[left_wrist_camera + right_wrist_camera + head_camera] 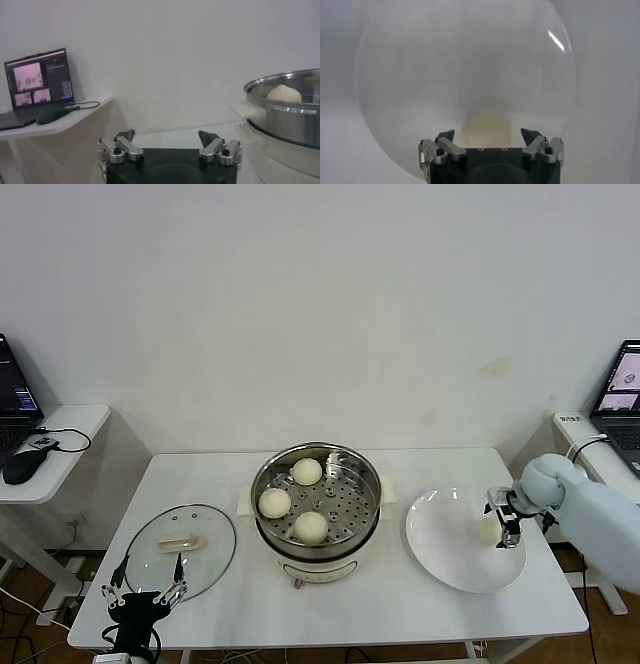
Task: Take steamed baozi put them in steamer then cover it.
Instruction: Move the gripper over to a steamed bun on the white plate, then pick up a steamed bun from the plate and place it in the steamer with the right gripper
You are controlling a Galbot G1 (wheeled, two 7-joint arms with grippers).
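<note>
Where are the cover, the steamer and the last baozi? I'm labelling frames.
cover (181,541): head view, on its cream handle.
steamer (366,474): head view, on its steel rim.
last baozi (489,531): head view, on its top, at the right gripper (503,522).

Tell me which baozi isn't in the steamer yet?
The baozi on the white plate, between the right hand's open fingers. The other three sit inside the steamer.

cover (181,550) left of steamer (316,502), plate (450,556) right

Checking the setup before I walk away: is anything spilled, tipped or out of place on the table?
Nothing stands out. Three baozi sit in the upright steamer, the fourth lies on the plate at the right gripper, and the lid lies flat by the left gripper.
</note>
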